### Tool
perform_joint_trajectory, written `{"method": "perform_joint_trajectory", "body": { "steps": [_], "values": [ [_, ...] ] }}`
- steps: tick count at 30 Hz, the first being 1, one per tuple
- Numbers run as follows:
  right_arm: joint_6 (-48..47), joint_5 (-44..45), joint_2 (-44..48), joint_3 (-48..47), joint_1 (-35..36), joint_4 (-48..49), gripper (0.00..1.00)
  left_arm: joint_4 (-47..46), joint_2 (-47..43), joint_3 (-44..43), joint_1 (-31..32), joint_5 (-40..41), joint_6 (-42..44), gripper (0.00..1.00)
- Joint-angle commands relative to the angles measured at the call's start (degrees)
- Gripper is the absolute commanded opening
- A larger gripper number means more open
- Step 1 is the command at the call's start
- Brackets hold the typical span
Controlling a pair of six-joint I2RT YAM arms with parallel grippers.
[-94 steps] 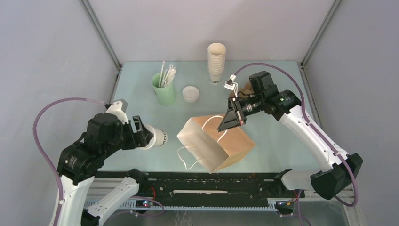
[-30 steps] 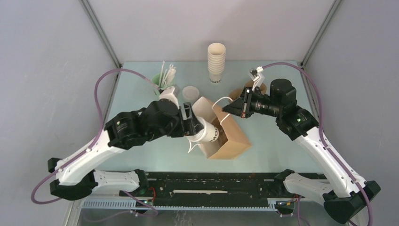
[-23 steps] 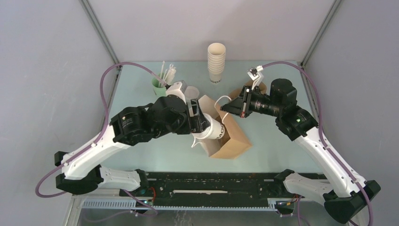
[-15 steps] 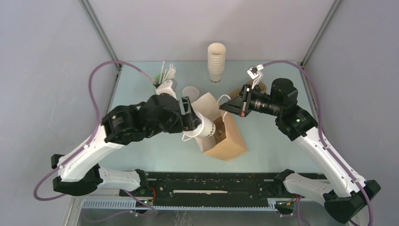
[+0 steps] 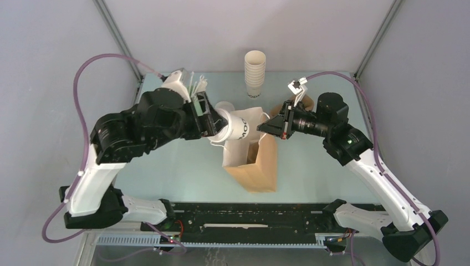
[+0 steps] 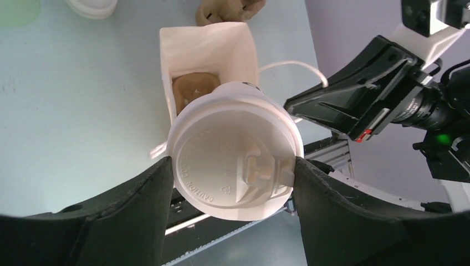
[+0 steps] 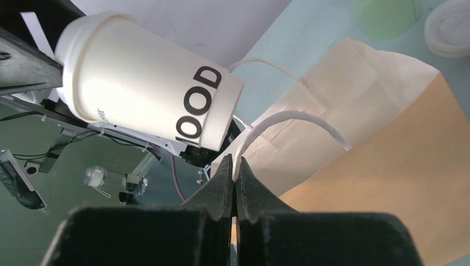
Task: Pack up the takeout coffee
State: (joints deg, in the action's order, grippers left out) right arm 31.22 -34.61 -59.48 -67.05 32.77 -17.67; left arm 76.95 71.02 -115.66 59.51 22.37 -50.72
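The takeout coffee (image 5: 237,128) is a white lidded cup with dark lettering, held tilted, its base pointing down at the bag's open mouth. My left gripper (image 5: 217,128) holds it; in the left wrist view its black fingers (image 6: 149,194) press both sides of the lid (image 6: 233,158). The brown paper bag (image 5: 260,163) stands upright below, and its inside (image 6: 194,88) shows past the cup. My right gripper (image 5: 266,127) is shut on the bag's white handle (image 7: 294,119), which it pinches at the fingertips (image 7: 244,177). The cup's side (image 7: 144,88) shows left of the bag (image 7: 388,149).
A tall stack of lidless white cups (image 5: 255,72) stands at the back. Behind my left arm stands a mint-green cup with straws (image 5: 195,87). A loose white lid (image 5: 224,105) lies beside it. A brown crumpled thing (image 5: 306,102) sits behind the right gripper.
My left arm has raised the cup and carried it back, from the bag's side to above its mouth. The bag has swung more upright, its handle still held.
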Motion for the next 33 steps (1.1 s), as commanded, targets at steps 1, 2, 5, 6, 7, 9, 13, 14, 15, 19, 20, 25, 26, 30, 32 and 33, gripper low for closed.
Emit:
{"method": "perform_joint_trajectory", "body": {
  "steps": [1,2,5,6,7,9,13,14,15,19,20,25,26,30,32,33],
  "values": [
    [-3.7,-0.5,-0.5,-2.7,0.5,-0.8,0.00,-2.0,6.0,-6.1,-0.7,-4.9,8.3,0.47],
    [-3.9,-0.5,-0.4,-2.7,0.4,-0.9,0.00,-2.5,6.7,-6.2,-0.7,-5.7,9.3,0.47],
    [-3.6,-0.8,-0.3,-2.7,0.4,-0.2,0.00,-4.4,8.5,-5.5,-1.2,-9.0,11.5,0.47],
    [-3.5,-1.0,-0.3,-2.8,0.4,0.0,0.00,-4.2,9.1,-5.4,-1.6,-9.8,11.6,0.47],
    [-3.4,-1.2,-0.2,-2.7,0.5,0.1,0.00,-4.1,9.6,-5.4,-2.1,-10.3,11.6,0.47],
    [-3.3,-1.5,-0.3,-2.7,0.4,0.2,0.00,-4.2,10.6,-5.2,-2.5,-11.1,12.2,0.46],
    [-2.9,-1.5,0.2,-2.8,0.5,0.1,0.00,-4.0,11.9,-3.2,-2.6,-11.9,12.3,0.45],
    [-2.7,-1.6,0.4,-2.7,0.5,0.4,0.00,-5.0,11.6,-1.8,-2.6,-12.3,12.3,0.45],
    [-2.3,-1.6,0.6,-2.7,0.4,0.7,0.00,-5.6,11.1,-0.2,-2.6,-12.7,12.1,0.45],
    [-1.3,-1.6,0.6,-4.0,0.1,1.4,0.00,-7.1,9.4,4.8,-2.6,-12.3,11.9,0.45],
    [-0.8,-1.6,0.6,-4.0,-0.1,1.9,0.00,-7.2,9.1,5.7,-2.6,-12.3,11.9,0.44],
    [0.6,-1.5,0.1,-4.8,-0.3,3.3,0.00,-6.4,8.9,7.7,-2.6,-12.0,11.4,0.44],
    [0.8,-1.2,0.1,-4.9,-0.3,3.3,0.00,-6.3,9.1,7.7,-2.6,-12.0,11.3,0.44],
    [0.4,-0.8,-0.1,-4.8,-0.7,3.1,0.00,-2.8,10.8,5.4,-2.3,-10.2,11.3,0.42],
    [0.3,-1.2,-0.3,-4.8,-1.0,3.0,0.00,0.5,11.8,1.9,-2.2,-8.0,11.7,0.42],
    [0.2,-1.3,-0.3,-4.8,-1.0,2.8,0.00,1.6,11.9,1.2,-2.2,-7.1,12.1,0.42]
  ]
}}
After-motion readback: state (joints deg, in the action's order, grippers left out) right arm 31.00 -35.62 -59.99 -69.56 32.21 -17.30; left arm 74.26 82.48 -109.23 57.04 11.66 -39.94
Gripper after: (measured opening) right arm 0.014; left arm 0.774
